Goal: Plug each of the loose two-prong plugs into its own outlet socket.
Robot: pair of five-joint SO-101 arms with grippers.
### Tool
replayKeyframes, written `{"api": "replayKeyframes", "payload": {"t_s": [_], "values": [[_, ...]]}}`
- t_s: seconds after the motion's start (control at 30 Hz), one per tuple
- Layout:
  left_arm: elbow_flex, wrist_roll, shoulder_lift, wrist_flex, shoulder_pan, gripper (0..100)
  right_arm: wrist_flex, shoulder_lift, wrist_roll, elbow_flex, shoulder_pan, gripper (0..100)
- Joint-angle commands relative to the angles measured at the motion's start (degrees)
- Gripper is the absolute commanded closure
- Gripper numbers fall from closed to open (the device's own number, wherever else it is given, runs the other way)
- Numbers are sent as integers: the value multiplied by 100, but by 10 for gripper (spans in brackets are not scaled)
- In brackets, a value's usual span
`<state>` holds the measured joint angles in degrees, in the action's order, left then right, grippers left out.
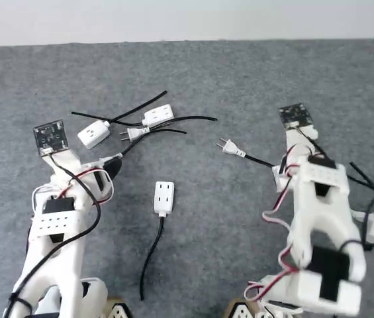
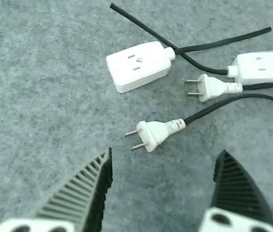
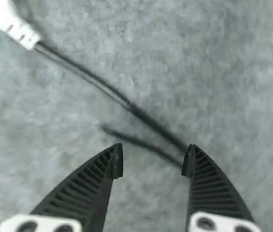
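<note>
- Plugs, three in all, are white with two bare metal prongs and a ribbed collar, each on a black cord, lying flat on the grey carpet [image 1: 239, 79].
- First plug [image 2: 153, 134] lies just ahead of the left gripper [image 2: 165, 162], whose fingers are open with nothing between them. Its prongs point away from its cord.
- Second plug [image 1: 128, 134] sits toward 10 o'clock in the high view. Its long axis runs 9 to 3, with the prongs aimed at 9 o'clock toward the single socket [image 1: 94, 133], close but apart.
- Second socket block [image 1: 158, 115] lies near that plug, at its 1 o'clock.
- Third plug [image 1: 230, 148] lies just off centre toward 3 o'clock. Its prongs point to 10 o'clock and its cord trails to 4 o'clock under the right arm [image 1: 319, 199].
- Three-outlet socket [image 1: 164, 197] lies at 7 o'clock of centre, long axis 12 to 6, cord leaving at 6.
- Right gripper [image 3: 154, 154] hangs over the carpet, fingers spread, with a black cord [image 3: 102, 87] running up to the tips.
- Any print on the plugs is too small to read.
</note>
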<state>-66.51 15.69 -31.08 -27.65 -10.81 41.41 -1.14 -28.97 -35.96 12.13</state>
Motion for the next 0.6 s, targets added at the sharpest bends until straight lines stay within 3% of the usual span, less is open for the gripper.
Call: {"api": "replayKeyframes", "payload": {"t_s": [0.0,0.2,0.37,0.53,0.57], "values": [[48,-44,0,176,62,683,66,637,-1222,800,163,790],[48,-53,0,176,62,683,110,1754,-2057,2013,576,790],[40,-281,0,176,79,683,119,2448,-2066,2541,602,801],[40,-290,0,176,79,683,119,2712,-2066,2558,593,991],[40,-290,0,185,79,683,119,2712,-2066,2541,593,991]]}}
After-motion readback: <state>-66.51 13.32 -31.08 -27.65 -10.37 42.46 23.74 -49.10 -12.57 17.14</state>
